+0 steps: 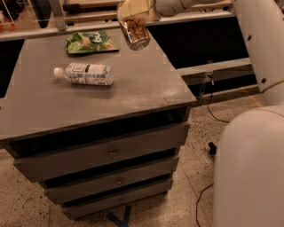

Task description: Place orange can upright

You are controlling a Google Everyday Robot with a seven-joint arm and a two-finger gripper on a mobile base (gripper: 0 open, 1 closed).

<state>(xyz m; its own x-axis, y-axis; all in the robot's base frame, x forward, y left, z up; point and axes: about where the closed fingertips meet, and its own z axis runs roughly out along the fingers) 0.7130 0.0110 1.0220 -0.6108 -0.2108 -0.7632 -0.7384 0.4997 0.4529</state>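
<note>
Camera view, starting in the upper left of the frame: a clear plastic bottle (84, 74) with a white label lies on its side on the grey table (133, 88), its white cap pointing left. Just above it in the picture, near the table's far edge, a green snack bag (91, 42) lies flat, well apart from the bottle. Below the tabletop, three grey drawers (111, 153) with small knobs are stacked down the front of the unit, which stands on a speckled floor (17, 199).

Right of the bag, at the top centre of the frame, the orange can (134, 30) hangs in the air over the far right part of the table, touching nothing on it. It is tilted, with its silver end turned down and toward the camera. The gripper (134, 15) comes in from the top edge, and its cream fingers (126, 9) are clamped on the can's upper part.

Farther right, a dark cable (209, 111) trails across the floor beside the table. The robot's white arm (257, 44) runs down the right edge, with a large rounded white segment filling the lower right corner.
</note>
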